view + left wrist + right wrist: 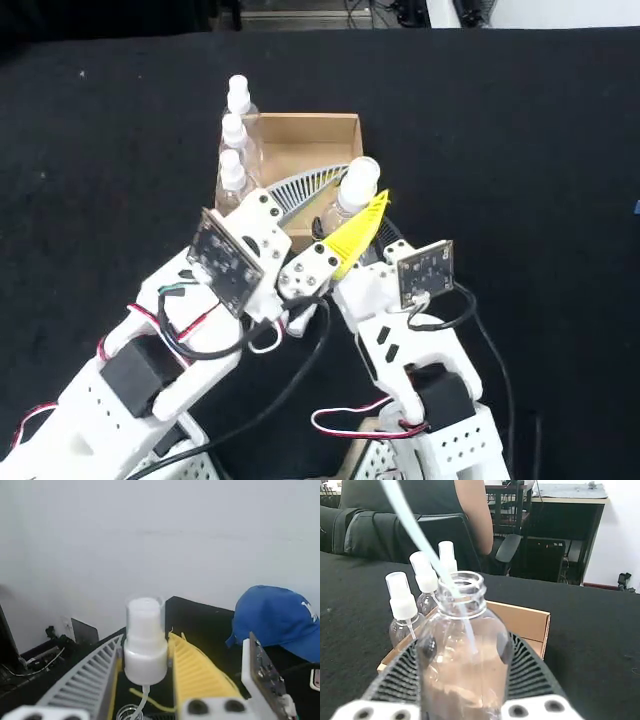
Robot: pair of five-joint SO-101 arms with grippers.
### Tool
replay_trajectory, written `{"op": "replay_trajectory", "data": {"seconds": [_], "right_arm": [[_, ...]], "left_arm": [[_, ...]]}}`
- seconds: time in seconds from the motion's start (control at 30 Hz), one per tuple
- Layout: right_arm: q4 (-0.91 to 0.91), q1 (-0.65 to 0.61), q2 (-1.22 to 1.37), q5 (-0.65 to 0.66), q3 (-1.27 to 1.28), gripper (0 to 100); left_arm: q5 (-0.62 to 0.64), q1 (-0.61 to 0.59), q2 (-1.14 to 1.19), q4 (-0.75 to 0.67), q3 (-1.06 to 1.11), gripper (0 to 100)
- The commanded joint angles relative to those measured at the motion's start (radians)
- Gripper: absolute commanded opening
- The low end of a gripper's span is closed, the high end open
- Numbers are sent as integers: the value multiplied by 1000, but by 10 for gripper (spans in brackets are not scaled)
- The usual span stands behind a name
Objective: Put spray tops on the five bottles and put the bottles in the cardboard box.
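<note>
My left gripper (145, 667), one grey finger and one yellow, is shut on a white spray top (145, 640) with a clear cap. Its thin dip tube (420, 535) runs down into the open mouth of a clear bottle (462, 650). My right gripper (465, 655) is shut on that bottle's body and holds it upright. In the high view the spray top (360, 180) sits over the bottle, above the cardboard box's (310, 140) near edge. Three bottles (233, 130) with spray tops on stand in a row along one side of the box.
The table is covered with black cloth (520, 150). A blue cap (277, 620) lies on it beyond the right arm's circuit board (260, 670). Both arms crowd together in front of the box, and their cables (330, 420) loop near the table's front.
</note>
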Motion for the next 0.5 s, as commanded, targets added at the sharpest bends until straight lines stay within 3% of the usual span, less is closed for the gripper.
{"op": "replay_trajectory", "data": {"seconds": [0.0, 0.1, 0.47], "right_arm": [[-23, -8, -30, 6, -8, 11], [-23, -8, -30, 6, -8, 11], [-23, -6, -33, 6, -12, 10]], "left_arm": [[150, -53, 5, 54, -97, 248], [201, -99, 5, 66, -116, 277], [146, -188, 3, 130, -199, 230]]}}
